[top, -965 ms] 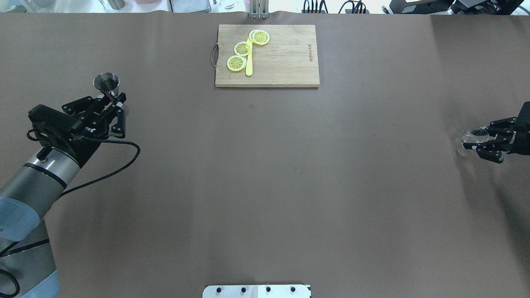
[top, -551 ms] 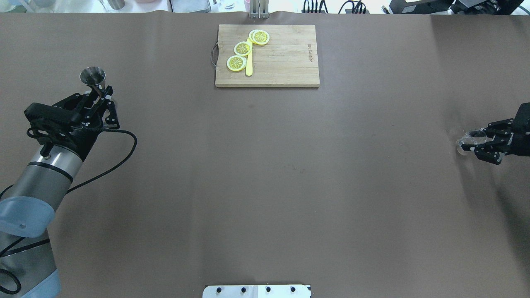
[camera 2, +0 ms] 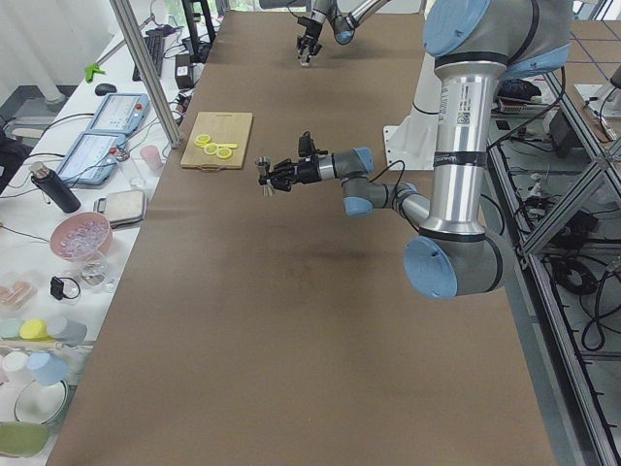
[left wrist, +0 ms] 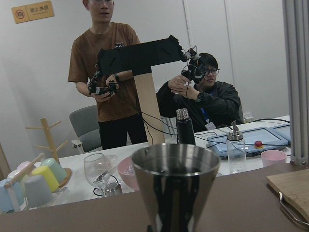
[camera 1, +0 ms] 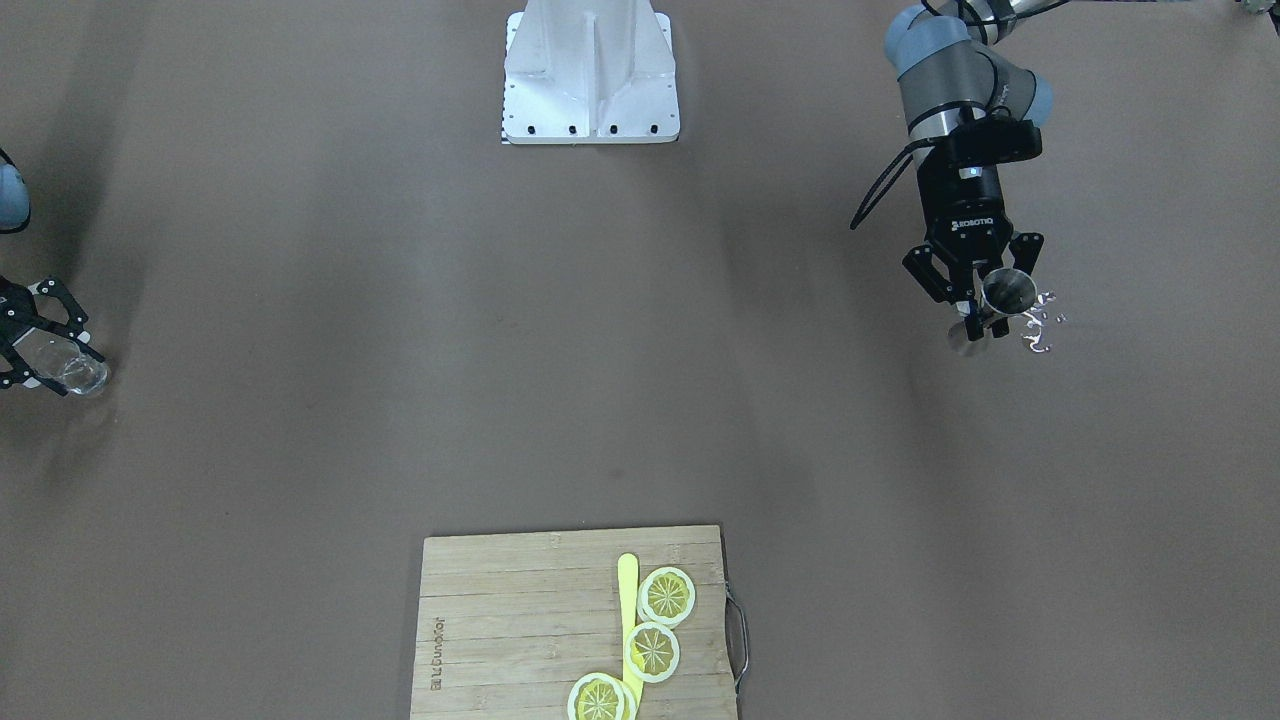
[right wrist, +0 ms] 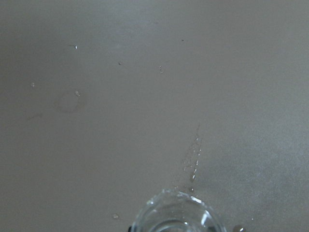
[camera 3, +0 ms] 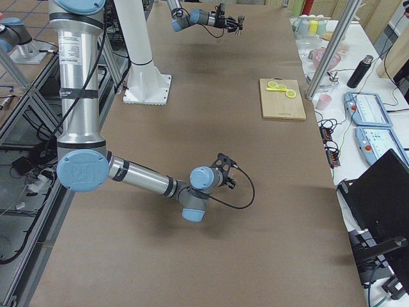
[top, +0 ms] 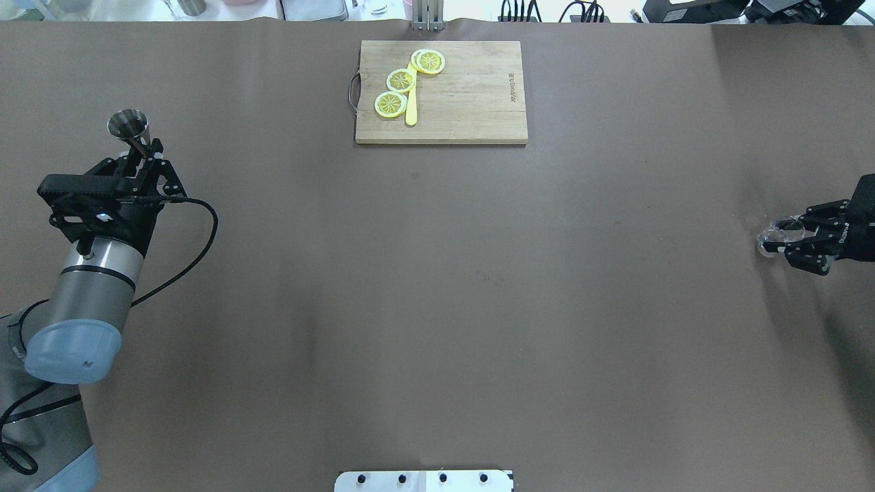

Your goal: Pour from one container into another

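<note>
- Left gripper (top: 141,147) has its jaws clamped on the narrow waist of the steel jigger (top: 128,125); the jigger stands upright, open cone up; it is raised clear of the desk (top: 437,307) near the desk's left end, as the left side view shows
- Right gripper (top: 785,236) is at the desk's right end, jaws clasped round the clear glass (top: 771,239); whether the glass rests on the desk I cannot tell; small droplets (right wrist: 194,170) lie on the desk by it
- Jigger and glass are well apart, most of the desk's width between them
- A wooden board (top: 472,102) lies mid-desk at the far edge; on it are three lemon slices (top: 391,104) and a yellow stick (top: 411,113)
</note>
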Action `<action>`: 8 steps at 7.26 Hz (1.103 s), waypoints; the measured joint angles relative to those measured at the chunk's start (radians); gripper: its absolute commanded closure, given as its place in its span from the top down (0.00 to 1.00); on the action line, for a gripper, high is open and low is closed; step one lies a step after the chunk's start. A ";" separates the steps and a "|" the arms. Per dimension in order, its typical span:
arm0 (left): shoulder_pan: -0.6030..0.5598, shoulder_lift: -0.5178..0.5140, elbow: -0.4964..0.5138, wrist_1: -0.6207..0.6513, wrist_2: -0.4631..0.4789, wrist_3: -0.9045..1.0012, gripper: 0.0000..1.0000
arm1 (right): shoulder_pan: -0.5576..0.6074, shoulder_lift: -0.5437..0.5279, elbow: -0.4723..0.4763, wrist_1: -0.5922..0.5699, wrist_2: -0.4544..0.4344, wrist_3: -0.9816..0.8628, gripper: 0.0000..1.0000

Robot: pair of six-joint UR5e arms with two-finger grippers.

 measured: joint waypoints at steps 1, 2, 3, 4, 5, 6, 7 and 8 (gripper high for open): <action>-0.001 -0.005 0.004 0.092 0.003 -0.108 0.00 | 0.000 0.000 -0.005 0.006 0.000 0.001 1.00; -0.002 -0.014 0.007 0.189 0.007 -0.216 0.00 | -0.001 0.000 -0.006 0.008 0.002 0.002 1.00; -0.004 -0.019 0.012 0.276 0.013 -0.309 0.00 | 0.000 0.000 -0.006 0.014 0.004 0.003 1.00; -0.006 -0.025 0.019 0.341 0.017 -0.379 0.00 | 0.000 -0.002 -0.006 0.025 0.009 0.003 1.00; -0.011 -0.042 0.038 0.388 0.018 -0.437 0.00 | 0.001 -0.006 -0.002 0.035 0.024 0.004 1.00; -0.018 -0.074 0.076 0.413 0.018 -0.469 0.00 | 0.009 -0.015 0.003 0.040 0.055 0.005 1.00; -0.030 -0.115 0.130 0.419 0.021 -0.485 0.00 | 0.034 -0.025 0.007 0.042 0.099 0.005 1.00; -0.043 -0.157 0.198 0.417 0.032 -0.506 0.00 | 0.074 -0.033 0.009 0.039 0.152 0.003 1.00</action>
